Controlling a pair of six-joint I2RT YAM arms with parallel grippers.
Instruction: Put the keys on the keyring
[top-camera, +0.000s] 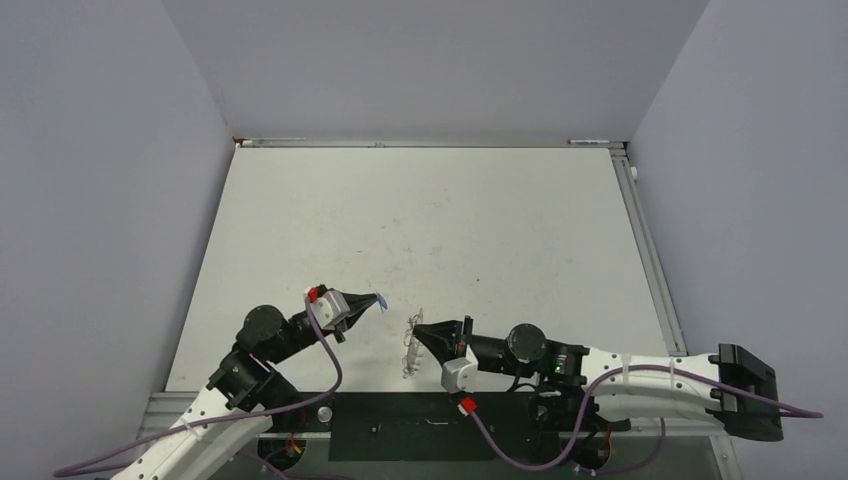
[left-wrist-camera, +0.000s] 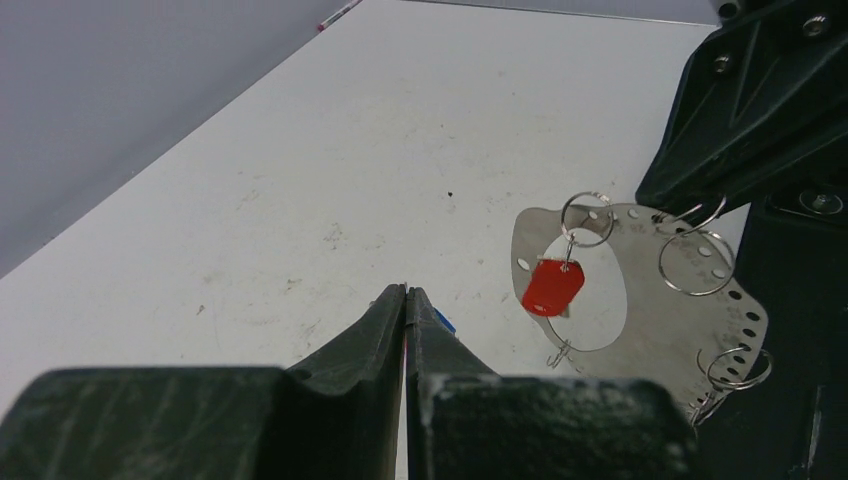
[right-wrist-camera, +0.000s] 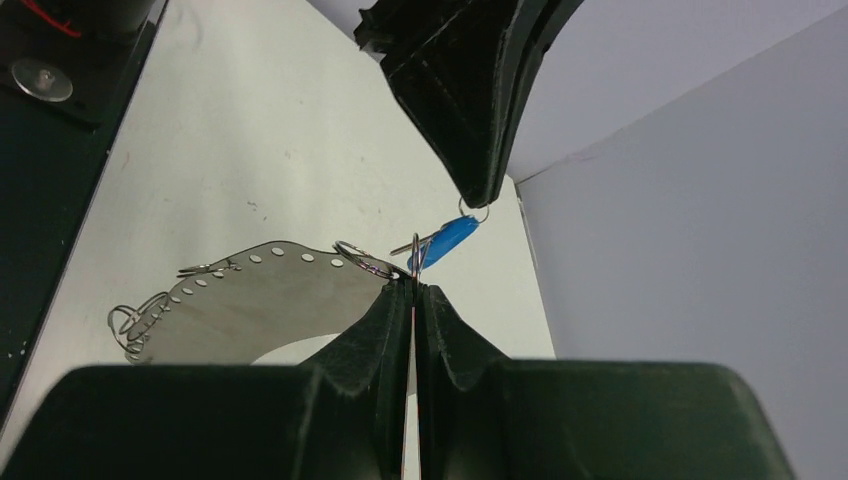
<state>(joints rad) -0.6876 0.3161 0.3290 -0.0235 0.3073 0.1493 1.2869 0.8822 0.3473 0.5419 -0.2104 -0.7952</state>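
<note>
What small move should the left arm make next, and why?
Probably ease the left gripper and its pinched blue key closer to the rim of the keyring, which the right gripper holds up. The red key already hangs on the keyring; the blue one is apart from it.

A scuffed white rectangular tabletop (top-camera: 430, 220) is enclosed on three sides by plain pale grey walls (top-camera: 100, 200); a silvery metal rail (top-camera: 654, 260) is fitted along its right edge.
</note>
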